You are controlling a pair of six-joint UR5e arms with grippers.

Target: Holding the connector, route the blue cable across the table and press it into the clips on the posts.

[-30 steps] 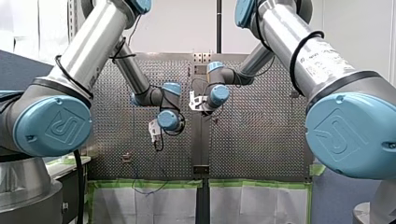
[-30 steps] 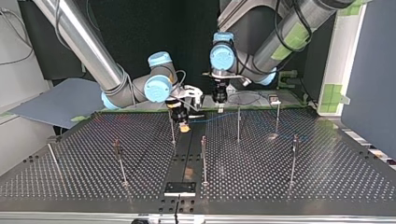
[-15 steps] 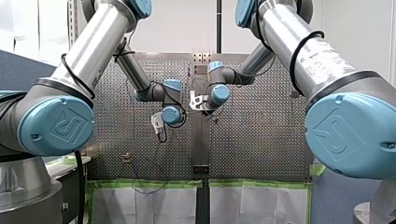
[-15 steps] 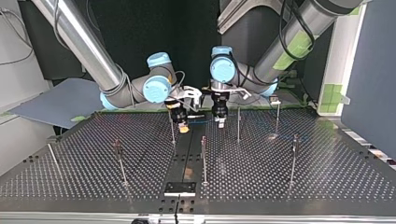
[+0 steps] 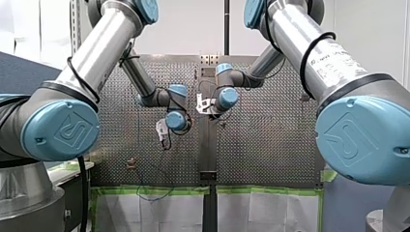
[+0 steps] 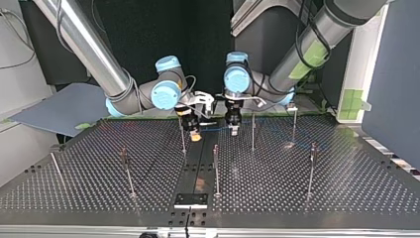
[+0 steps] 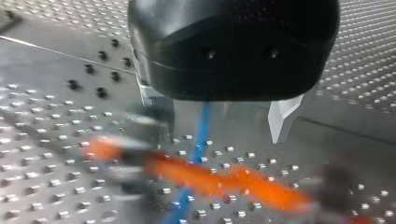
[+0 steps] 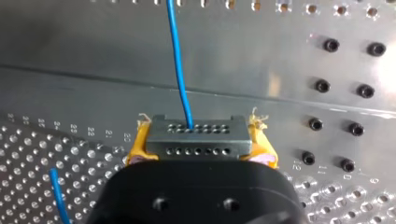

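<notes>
Grip on the connector [image 8: 198, 135] belongs to my right gripper [image 6: 196, 133], the leftmost item of note in the top view. It stands just beside a thin post [image 6: 183, 141], near the arms' edge of the perforated table [image 6: 356, 198]. Its yellow pads are closed against the two ends of the grey block, with the pin face turned outward. Judged purpose: the block serves as the fixed end, so the blue cable [image 8: 180, 70] leaves its face straight and can be drawn taut. Next to the right, the cable crosses the table's centre strip as a low, near-level line to my left gripper [image 7: 219, 121]. That gripper's metal fingers stand apart, and the cable passes between them, touching neither so far as the left wrist view shows. Judged purpose: a loose guide that can slide along the line and steer it rather than hold it. Just to its right stands the next post [image 6: 252, 131], then a further post [image 6: 294, 124]; these are the likely targets. Beyond my left gripper the cable is faint and its path cannot be followed with confidence. Containers: none shows on the table. The only holders are the clips on the posts, too small here to tell whether any has the cable seated. Routing is judged to be at an early stage.
</notes>
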